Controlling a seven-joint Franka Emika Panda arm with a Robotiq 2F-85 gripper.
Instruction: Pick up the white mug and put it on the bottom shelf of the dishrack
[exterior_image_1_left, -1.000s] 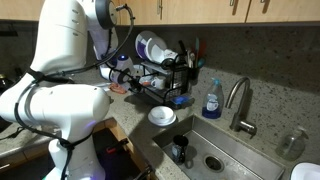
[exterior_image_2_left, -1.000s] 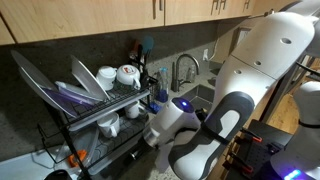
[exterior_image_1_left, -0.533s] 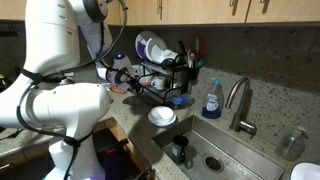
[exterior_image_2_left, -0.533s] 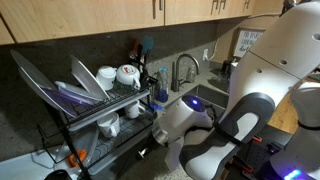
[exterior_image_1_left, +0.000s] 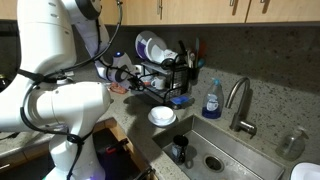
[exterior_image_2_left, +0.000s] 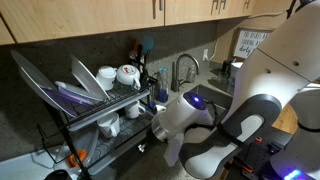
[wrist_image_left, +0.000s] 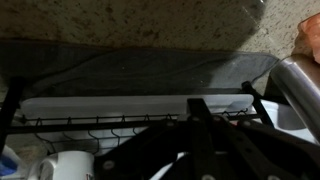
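The black wire dishrack stands on the counter, also shown from the other side. A small white mug sits on its bottom shelf. In the wrist view the white mug shows at the lower left, behind the rack's wire rail. My gripper is shut, its dark fingers pressed together with nothing between them, to the right of the mug and apart from it. In an exterior view the gripper is at the rack's left end at lower-tier height.
Large plates and two white cups fill the rack's upper tier. A white bowl lies on the counter in front of the rack. A blue soap bottle, faucet and sink are to the right.
The jaws have gone from wide open to fully shut. The arm's upper links have shifted a little; the mug on the lower tier has not moved.
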